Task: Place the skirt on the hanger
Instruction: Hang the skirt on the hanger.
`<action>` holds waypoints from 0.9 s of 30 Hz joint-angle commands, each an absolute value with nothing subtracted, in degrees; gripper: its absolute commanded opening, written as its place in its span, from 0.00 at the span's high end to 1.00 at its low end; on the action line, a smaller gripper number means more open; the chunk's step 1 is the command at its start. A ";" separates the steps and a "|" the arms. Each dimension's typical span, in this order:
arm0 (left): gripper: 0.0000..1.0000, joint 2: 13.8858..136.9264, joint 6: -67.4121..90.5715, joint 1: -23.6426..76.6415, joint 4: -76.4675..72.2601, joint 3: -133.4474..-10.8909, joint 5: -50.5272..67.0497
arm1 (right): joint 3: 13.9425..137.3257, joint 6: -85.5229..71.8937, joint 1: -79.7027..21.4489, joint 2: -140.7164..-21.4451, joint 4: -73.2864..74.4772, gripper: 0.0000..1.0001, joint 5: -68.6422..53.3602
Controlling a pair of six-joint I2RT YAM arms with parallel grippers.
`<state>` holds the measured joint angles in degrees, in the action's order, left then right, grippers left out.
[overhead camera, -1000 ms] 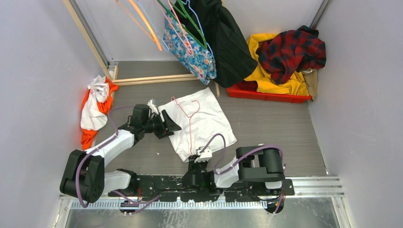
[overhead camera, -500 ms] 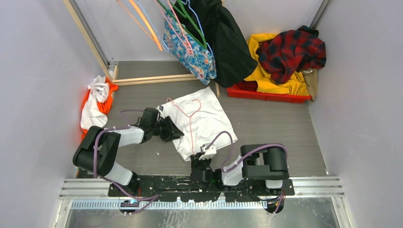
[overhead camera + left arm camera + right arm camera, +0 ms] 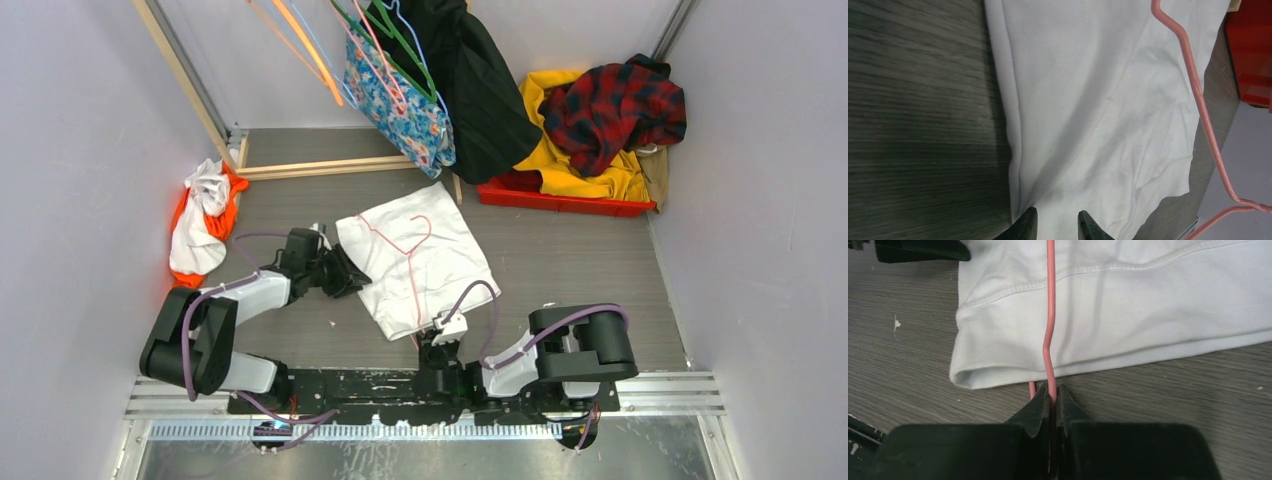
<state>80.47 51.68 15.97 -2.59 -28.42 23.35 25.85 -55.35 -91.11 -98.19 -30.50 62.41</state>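
The blue flowered skirt (image 3: 405, 115) hangs at the back among coloured hangers, far from both grippers. A plain white garment (image 3: 445, 270) (image 3: 1098, 100) (image 3: 1148, 315) lies flat on the table with a pink wire hanger (image 3: 405, 250) (image 3: 1198, 100) (image 3: 1049, 315) on top of it. My left gripper (image 3: 350, 275) (image 3: 1057, 222) sits at the garment's left edge, its jaws part open at the white cloth, which puckers toward them. My right gripper (image 3: 432, 345) (image 3: 1053, 390) is shut on the hanger's wire just past the garment's near hem.
A black coat (image 3: 480, 90) hangs beside the skirt. A red bin (image 3: 565, 203) at the back right holds yellow and plaid clothes. Orange and white clothes (image 3: 200, 230) lie against the left wall. A wooden rail (image 3: 320, 167) crosses the table's back.
My left gripper has narrowed from wide open onto the white garment's left edge. My right gripper has drawn the hanger toward the near edge, and the garment has shifted slightly.
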 commanded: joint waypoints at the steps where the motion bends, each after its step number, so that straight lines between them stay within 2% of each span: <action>1: 0.64 77.28 48.71 15.02 1.79 -27.58 20.87 | 23.25 -58.10 -91.49 -96.08 -21.87 0.99 64.64; 12: 0.64 78.57 48.56 15.03 0.47 -27.15 21.81 | 22.92 -59.36 -90.60 -91.50 -12.54 0.99 69.18; 19: 0.64 78.33 48.30 15.01 0.89 -27.60 22.30 | 24.17 -51.86 -86.37 -92.39 -17.08 0.99 65.60; 27: 0.64 78.26 48.15 14.94 1.49 -27.98 22.18 | 24.05 -50.71 -81.58 -91.60 -17.05 0.99 62.30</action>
<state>78.39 49.95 15.22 -0.32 -27.73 22.50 25.30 -52.93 -82.83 -92.77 -18.76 63.44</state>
